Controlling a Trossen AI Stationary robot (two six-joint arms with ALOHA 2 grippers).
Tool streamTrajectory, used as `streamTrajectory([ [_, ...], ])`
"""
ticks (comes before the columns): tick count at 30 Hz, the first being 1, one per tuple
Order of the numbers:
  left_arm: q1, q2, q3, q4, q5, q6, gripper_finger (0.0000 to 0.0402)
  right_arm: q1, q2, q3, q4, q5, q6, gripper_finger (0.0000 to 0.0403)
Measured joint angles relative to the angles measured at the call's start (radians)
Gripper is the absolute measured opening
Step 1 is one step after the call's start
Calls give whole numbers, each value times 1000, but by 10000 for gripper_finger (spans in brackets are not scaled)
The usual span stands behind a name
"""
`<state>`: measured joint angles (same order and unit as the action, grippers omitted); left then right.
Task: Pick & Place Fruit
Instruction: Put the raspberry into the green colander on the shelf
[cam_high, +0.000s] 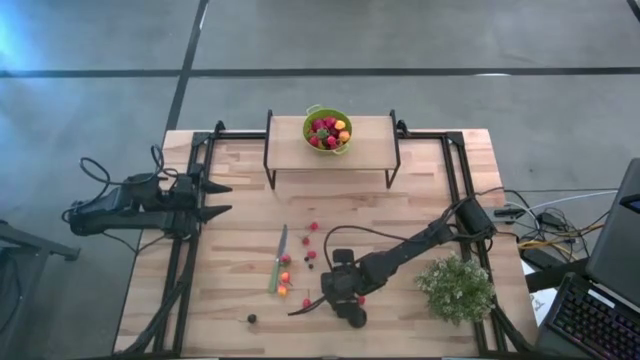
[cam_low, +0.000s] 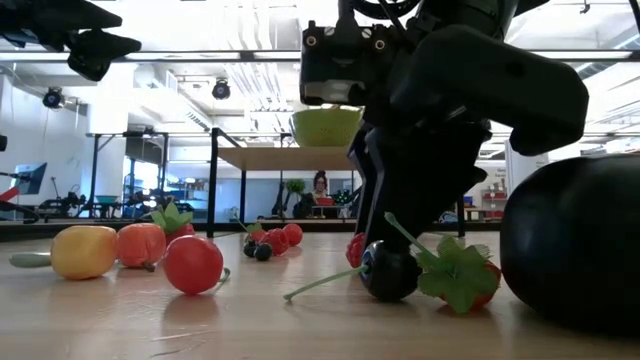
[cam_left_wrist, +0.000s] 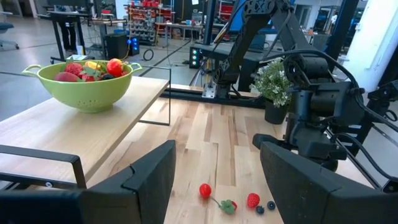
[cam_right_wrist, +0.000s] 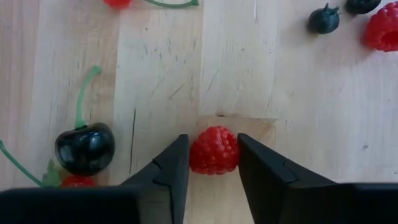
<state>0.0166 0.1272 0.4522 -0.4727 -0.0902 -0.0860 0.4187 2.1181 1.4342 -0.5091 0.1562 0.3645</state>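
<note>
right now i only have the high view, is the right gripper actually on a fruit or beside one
observer: on one. In the right wrist view the right gripper has a red raspberry between its fingers, one against each side, berry resting on the table.
operator: anything close enough to get dragged along
observer: a black cherry with a green stem lies beside one finger, clearly apart from it.
</note>
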Motion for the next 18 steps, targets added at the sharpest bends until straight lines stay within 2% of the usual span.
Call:
streamTrajectory([
  [4, 0, 0, 0, 0, 0, 0, 241, 0, -2, 1, -1, 2, -22, 98],
  [11, 0, 0, 0, 0, 0, 0, 241, -2, -8, 50, -45, 4, -69, 113],
  [18, 0, 0, 0, 0, 0, 0, 241, -14, -83, 132, -143, 24, -176, 96],
])
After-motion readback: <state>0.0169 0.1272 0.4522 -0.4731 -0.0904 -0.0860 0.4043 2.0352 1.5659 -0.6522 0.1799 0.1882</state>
